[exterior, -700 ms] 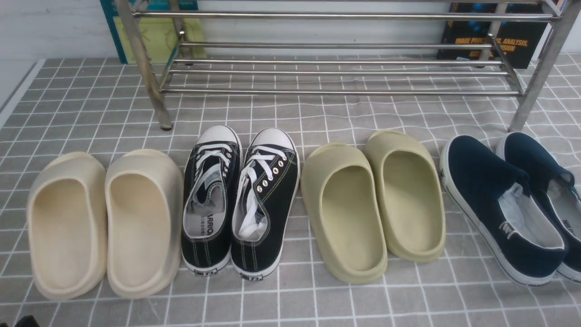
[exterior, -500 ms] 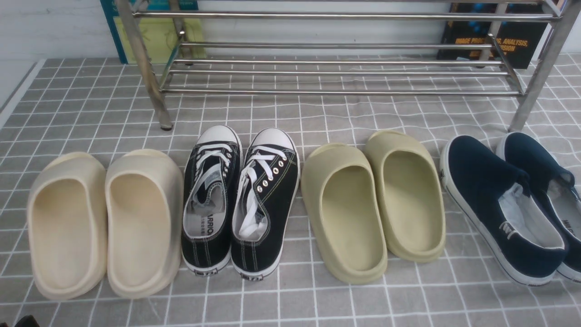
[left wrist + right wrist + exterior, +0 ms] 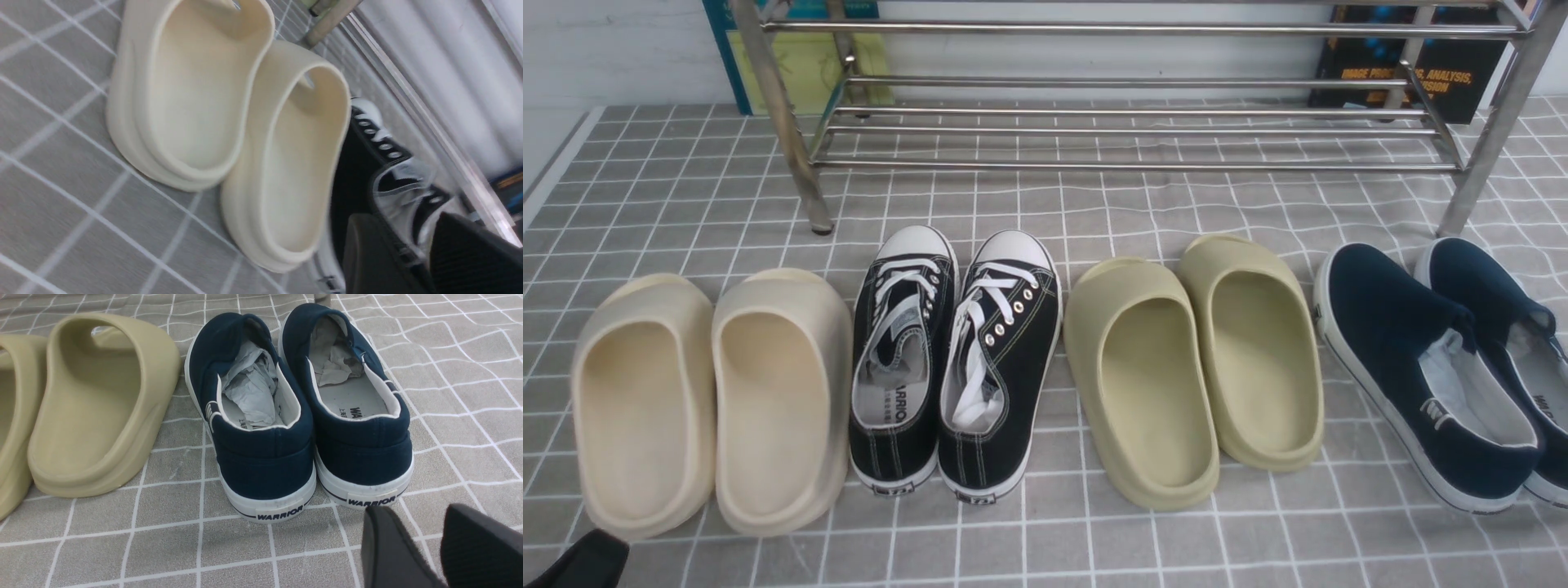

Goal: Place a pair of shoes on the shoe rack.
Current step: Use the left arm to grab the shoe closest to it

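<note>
Sneakers (image 3: 1013, 343) are set on the desk (image 3: 1045, 539) before the rack (image 3: 1127, 166); left end effector (image 3: 402, 218) and right end effector (image 3: 412, 510) are part open, empty.

Shoe rack (image 3: 1127, 131), 12 o'clock: tubing was glossy metal. Pair of shoes (image 3: 1001, 359) was matt black canvas with smooth white rubber toes. Beige slippers (image 3: 768, 392) and olive slippers (image 3: 1143, 384) looked smooth, matt foam. Navy slip-ons (image 3: 261, 453) were cloth, stuffed with crumpled paper (image 3: 249, 388).

WARRIOR is printed on the white sole at each heel of the navy slip-ons (image 3: 265, 457); the dark book (image 3: 1462, 82) reads ANALYSIS.
</note>
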You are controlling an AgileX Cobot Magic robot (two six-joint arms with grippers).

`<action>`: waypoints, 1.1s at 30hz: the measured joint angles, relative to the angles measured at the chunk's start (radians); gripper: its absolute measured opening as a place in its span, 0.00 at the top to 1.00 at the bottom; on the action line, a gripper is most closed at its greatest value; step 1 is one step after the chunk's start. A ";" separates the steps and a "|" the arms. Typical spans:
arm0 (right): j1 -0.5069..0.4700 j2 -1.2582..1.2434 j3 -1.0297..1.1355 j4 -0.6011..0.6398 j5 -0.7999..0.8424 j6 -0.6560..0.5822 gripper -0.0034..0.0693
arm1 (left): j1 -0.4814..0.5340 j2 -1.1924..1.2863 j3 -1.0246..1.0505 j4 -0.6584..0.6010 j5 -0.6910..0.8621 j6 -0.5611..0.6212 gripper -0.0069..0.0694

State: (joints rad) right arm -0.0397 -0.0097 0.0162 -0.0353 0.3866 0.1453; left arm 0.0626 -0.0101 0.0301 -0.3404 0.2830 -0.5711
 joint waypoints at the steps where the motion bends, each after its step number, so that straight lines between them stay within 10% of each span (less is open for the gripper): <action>1: 0.000 0.000 0.000 0.000 0.000 0.000 0.62 | 0.000 0.000 0.000 -0.076 -0.008 -0.049 0.60; 6: 0.000 0.000 0.000 0.000 0.000 0.000 0.62 | 0.000 0.000 0.000 -0.238 -0.012 -0.127 0.60; 33: 0.000 0.000 0.000 -0.001 0.000 0.000 0.62 | 0.000 0.000 0.000 -0.278 -0.038 -0.095 0.60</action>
State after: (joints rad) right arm -0.0397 -0.0097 0.0162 -0.0359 0.3866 0.1453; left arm 0.0626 -0.0101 0.0301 -0.6185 0.2451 -0.6663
